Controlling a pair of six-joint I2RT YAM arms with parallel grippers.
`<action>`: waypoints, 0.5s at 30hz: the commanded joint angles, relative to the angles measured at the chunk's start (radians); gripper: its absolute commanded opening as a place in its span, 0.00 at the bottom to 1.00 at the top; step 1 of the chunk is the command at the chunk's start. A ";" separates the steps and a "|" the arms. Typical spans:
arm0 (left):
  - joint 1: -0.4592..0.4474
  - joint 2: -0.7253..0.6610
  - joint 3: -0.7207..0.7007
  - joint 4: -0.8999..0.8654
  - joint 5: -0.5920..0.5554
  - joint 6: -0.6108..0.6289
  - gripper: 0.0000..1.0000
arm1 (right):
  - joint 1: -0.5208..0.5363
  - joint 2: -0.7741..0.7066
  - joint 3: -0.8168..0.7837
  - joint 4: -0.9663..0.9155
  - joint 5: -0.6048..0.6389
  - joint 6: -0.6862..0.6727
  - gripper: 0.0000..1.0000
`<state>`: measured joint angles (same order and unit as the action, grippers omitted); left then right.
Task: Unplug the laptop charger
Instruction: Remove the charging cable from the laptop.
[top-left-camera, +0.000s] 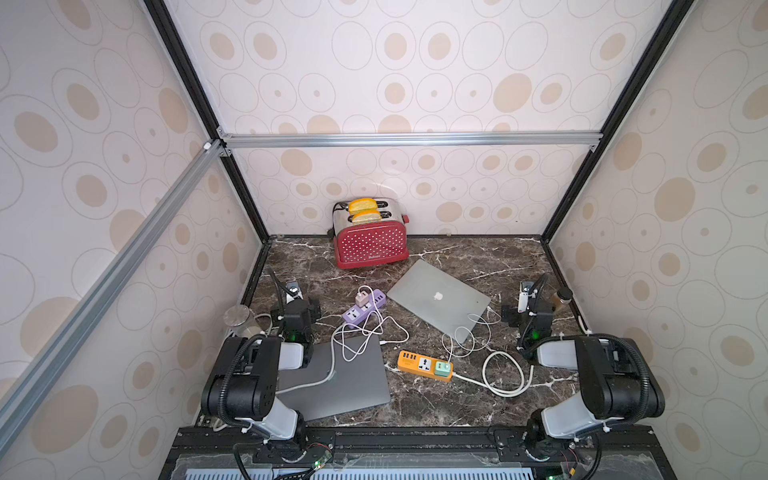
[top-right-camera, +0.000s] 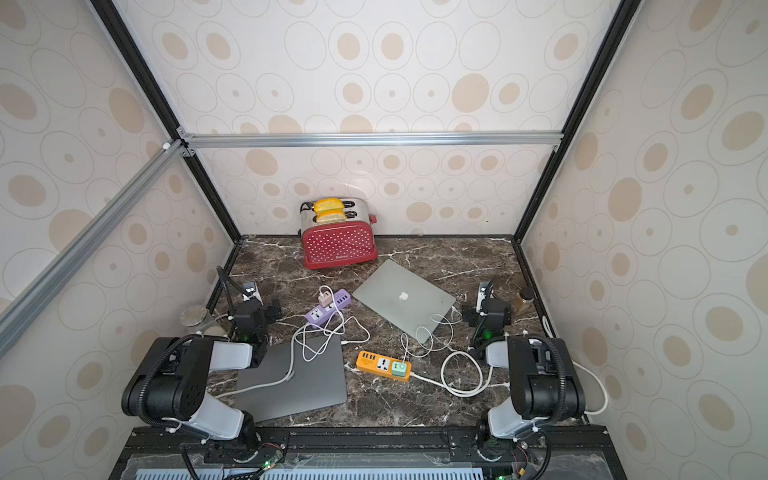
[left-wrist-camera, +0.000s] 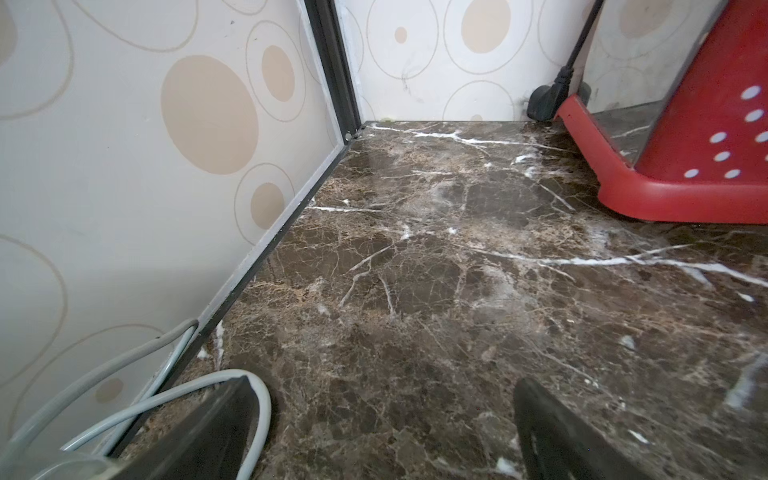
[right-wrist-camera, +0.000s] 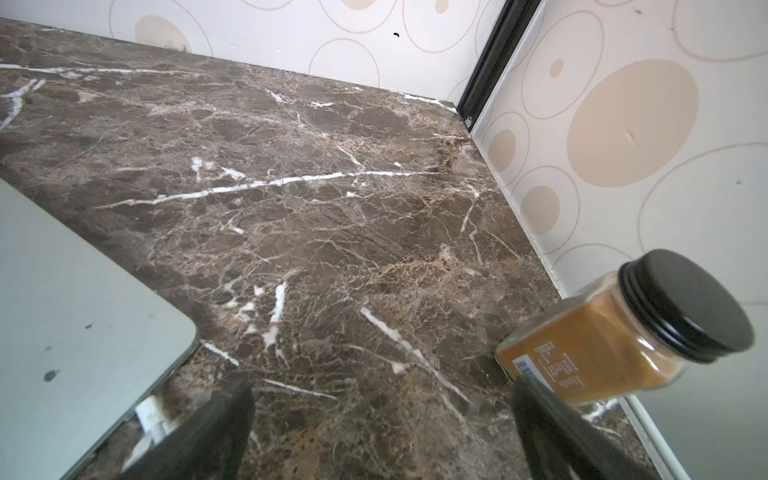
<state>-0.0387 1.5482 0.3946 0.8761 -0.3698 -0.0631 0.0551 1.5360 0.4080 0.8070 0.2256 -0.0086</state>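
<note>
Left end effector (left-wrist-camera: 386, 424) half cropped, silver laptop (right-wrist-camera: 62, 311) cut off

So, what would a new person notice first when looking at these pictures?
The red dotted toaster at the back wall, with bread in its slots, stands out first. Next come the silver laptop mid-table and the dark grey laptop near the front, white cables tangled between them.
</note>
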 joint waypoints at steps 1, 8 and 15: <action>-0.013 -0.001 -0.007 0.047 -0.038 0.022 0.99 | -0.001 0.007 0.004 0.006 -0.008 -0.004 1.00; -0.008 -0.001 -0.004 0.044 -0.027 0.020 0.99 | -0.001 0.004 0.004 0.008 -0.009 -0.005 1.00; 0.029 -0.005 0.016 -0.008 0.057 0.003 0.99 | -0.001 0.005 0.002 0.010 -0.009 -0.005 1.00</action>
<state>-0.0193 1.5482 0.3889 0.8795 -0.3424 -0.0601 0.0551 1.5360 0.4080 0.8070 0.2188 -0.0086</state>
